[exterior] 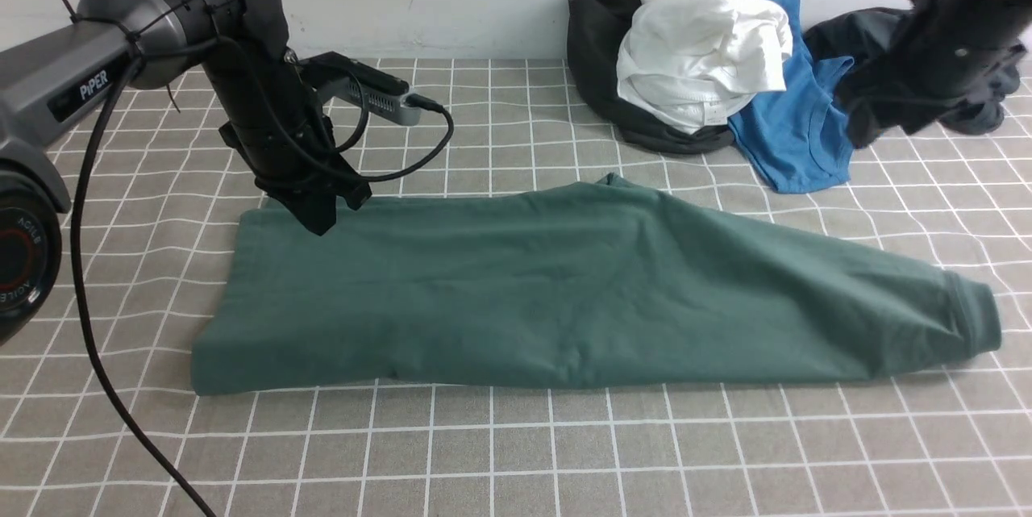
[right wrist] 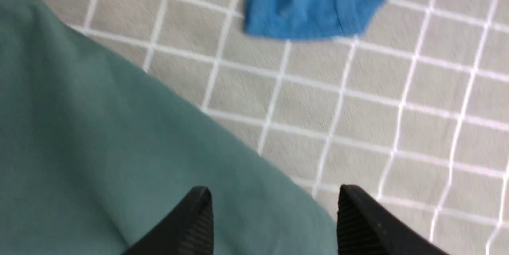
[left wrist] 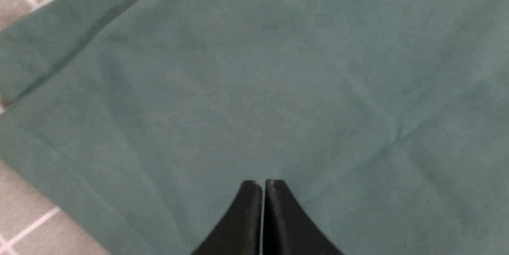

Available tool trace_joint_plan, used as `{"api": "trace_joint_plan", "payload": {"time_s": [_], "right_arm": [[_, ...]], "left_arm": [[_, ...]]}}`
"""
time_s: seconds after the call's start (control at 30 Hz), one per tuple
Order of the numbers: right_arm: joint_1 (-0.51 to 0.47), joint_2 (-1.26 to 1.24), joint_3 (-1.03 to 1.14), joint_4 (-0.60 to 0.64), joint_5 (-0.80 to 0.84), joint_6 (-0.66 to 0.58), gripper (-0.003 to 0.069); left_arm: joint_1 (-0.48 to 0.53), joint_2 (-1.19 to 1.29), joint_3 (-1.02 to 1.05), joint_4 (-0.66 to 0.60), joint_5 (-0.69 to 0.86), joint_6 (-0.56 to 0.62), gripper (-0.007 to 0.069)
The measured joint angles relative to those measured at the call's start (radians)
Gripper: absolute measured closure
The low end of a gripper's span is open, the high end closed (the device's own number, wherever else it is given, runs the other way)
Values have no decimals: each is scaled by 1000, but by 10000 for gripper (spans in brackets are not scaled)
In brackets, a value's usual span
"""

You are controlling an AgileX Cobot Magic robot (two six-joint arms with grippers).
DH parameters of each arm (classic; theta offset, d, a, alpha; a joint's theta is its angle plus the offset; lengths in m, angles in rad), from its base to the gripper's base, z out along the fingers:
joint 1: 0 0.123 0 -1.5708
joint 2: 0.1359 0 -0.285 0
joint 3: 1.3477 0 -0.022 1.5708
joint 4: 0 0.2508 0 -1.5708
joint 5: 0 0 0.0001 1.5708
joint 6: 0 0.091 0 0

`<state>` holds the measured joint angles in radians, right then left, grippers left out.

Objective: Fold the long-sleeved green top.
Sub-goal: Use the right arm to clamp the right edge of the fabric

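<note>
The green long-sleeved top (exterior: 564, 283) lies flat across the checked tablecloth, folded lengthwise into a long band. One sleeve runs out to the right and ends in its cuff (exterior: 971, 319). My left gripper (exterior: 322, 218) hovers at the top's far left corner. In the left wrist view its fingers (left wrist: 274, 207) are pressed together over the green cloth (left wrist: 278, 68), with nothing seen between them. My right gripper (exterior: 859, 130) is raised at the back right. In the right wrist view it stands open (right wrist: 274, 195) above the far edge of the green sleeve (right wrist: 99, 147).
A heap of clothes sits at the back by the wall: a black garment (exterior: 597, 57), white ones (exterior: 701, 49), a blue shirt (exterior: 794, 122) (right wrist: 318, 0) and a dark grey garment (exterior: 855, 33). A black cable (exterior: 97, 323) hangs down at the left.
</note>
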<state>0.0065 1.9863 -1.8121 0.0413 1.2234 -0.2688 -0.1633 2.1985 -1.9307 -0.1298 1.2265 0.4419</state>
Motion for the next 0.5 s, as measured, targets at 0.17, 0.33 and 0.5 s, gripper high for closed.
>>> {"api": "trace_joint_plan", "payload": {"time_s": [0.17,0.33,0.5], "right_arm": [[-72,-93,283,8,1,1,269],[-129,-85,467,11,-179,59,260],[-167,-39,482,8,-313,120,200]], "left_arm": [[-27,-15,0,-15,0,3,632],[-35,-20,-1,-78,0,38,632],[-35,-20,-1,-95,0,47,632]]}}
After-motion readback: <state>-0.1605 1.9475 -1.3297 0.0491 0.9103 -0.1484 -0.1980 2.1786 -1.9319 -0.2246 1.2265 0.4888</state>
